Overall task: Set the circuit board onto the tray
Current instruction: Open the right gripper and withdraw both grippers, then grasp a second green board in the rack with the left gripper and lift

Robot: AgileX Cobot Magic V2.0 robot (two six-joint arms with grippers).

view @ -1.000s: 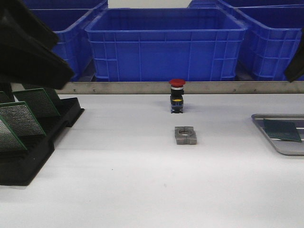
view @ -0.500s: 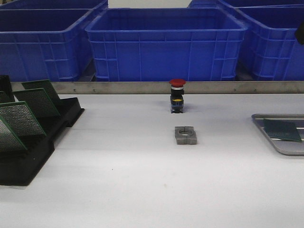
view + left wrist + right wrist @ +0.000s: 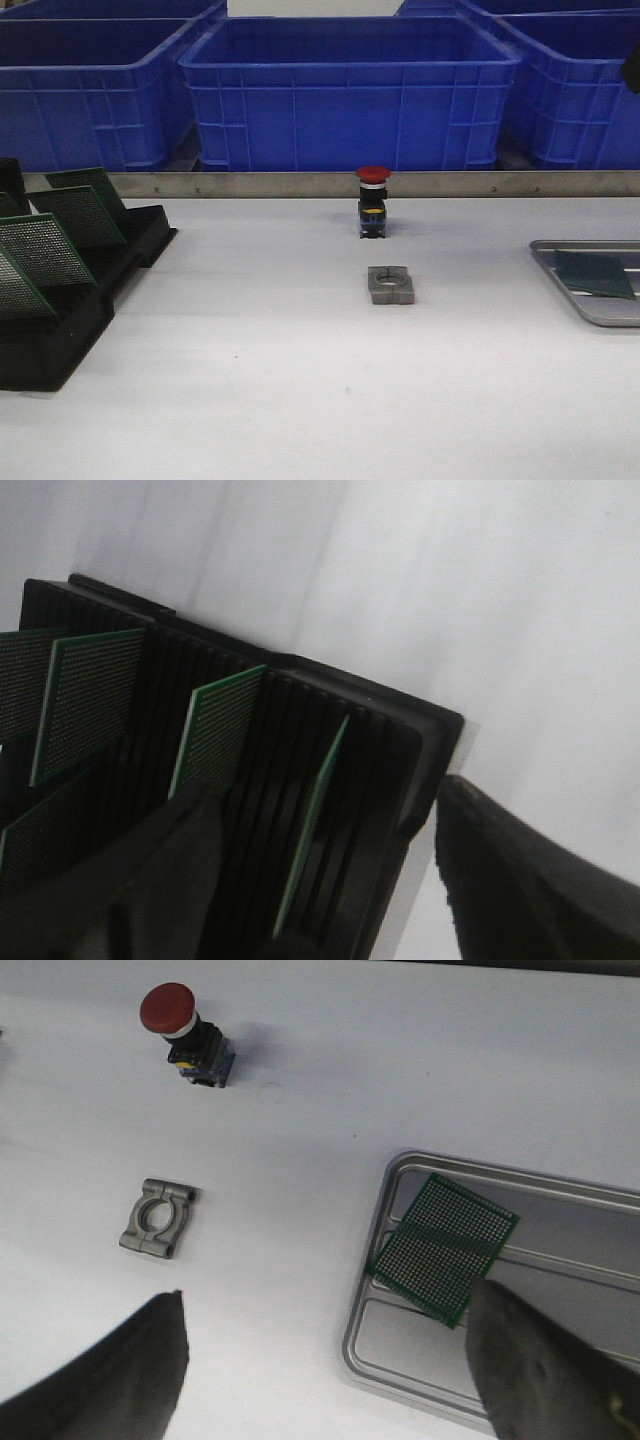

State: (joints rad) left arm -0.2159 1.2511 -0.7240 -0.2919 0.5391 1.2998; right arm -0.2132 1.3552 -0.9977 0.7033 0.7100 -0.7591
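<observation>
Above the tray [image 3: 372, 1260], the right gripper [image 3: 330, 1380] gapes wide and empty; a board [image 3: 443, 1247] lies inside. Left gripper [image 3: 320, 880] likewise spread, empty, over the rack [image 3: 390, 750].

rack [image 3: 70, 300] left | clamp [image 3: 390, 284] centre, button [image 3: 372, 201] behind | circuit board [image 3: 594, 274] in tray [image 3: 590, 312] right

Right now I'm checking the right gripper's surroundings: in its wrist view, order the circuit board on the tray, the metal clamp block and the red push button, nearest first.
1. circuit board, lying on the tray, beside one finger.
2. metal clamp block, on the table, mid-way.
3. red push button, farthest.
</observation>
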